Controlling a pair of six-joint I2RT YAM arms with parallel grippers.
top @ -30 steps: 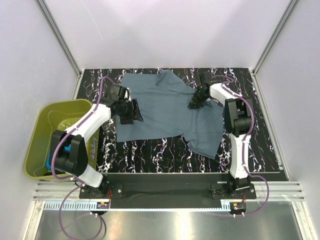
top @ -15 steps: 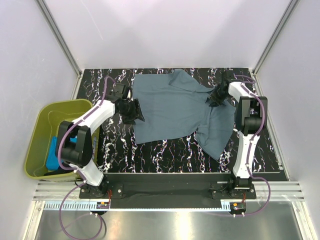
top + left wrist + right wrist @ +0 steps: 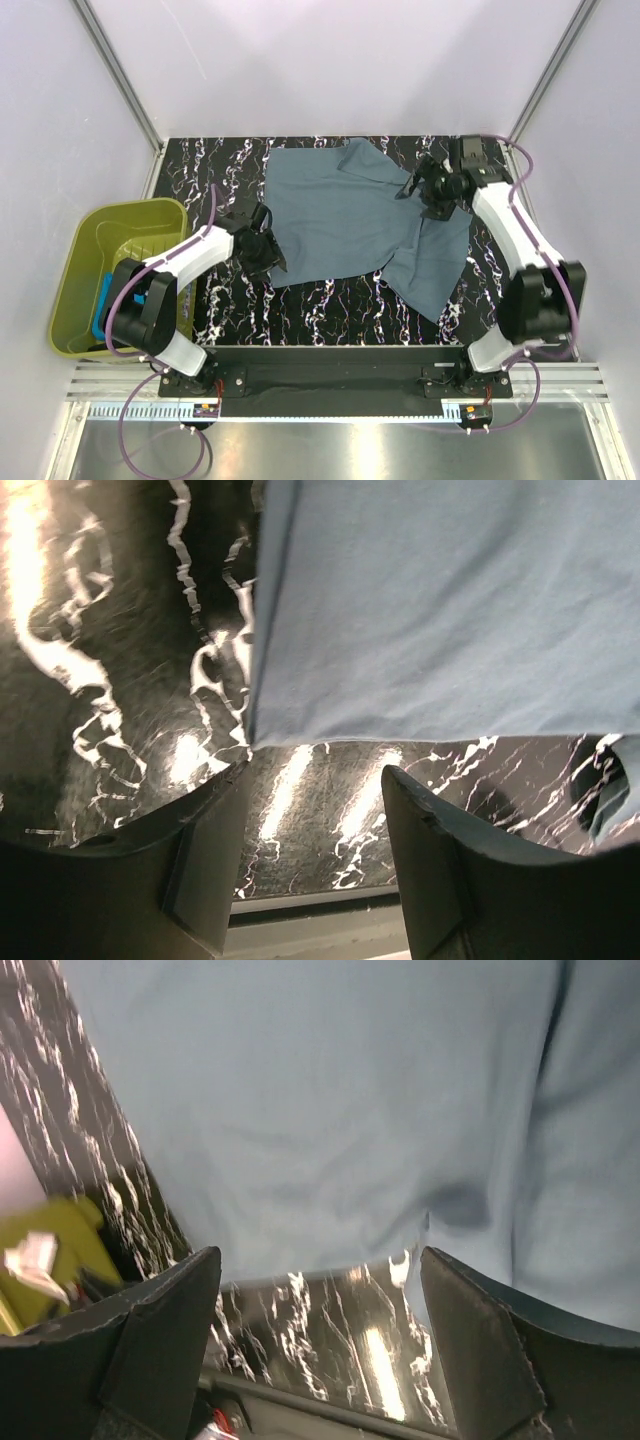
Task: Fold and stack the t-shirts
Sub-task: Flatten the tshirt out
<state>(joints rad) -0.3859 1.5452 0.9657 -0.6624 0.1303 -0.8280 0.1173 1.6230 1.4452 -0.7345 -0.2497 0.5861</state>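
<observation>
Progress: early. Slate grey-blue t-shirt lies spread on the table, centre towards 1 o'clock. It's roughly flat, with a rumple at the 12 o'clock edge and one part trailing to 5 o'clock. No fold made, no stack started. Turquoise t-shirt sits in the olive tub at 9 o'clock. Can't make out a black one.

Left gripper sits at the shirt's 8 o'clock corner. In the wrist view its jaws stand apart and are empty, with the cloth corner just ahead of the fingers.

Right gripper is over the shirt's 2 o'clock side, jaws wide with nothing pinched. Wrist view shows cloth lying loose below.

Versus a second ago:
- The shirt has slid towards 3 o'clock.
- The right gripper, then closed on the cloth, has let go.
- The right arm has swung out towards 3 o'clock.
- The left gripper has dropped back towards 7 o'clock, opening unchanged.

Left to do: flatten, fold, then repeat for the other shirts and stack.
</observation>
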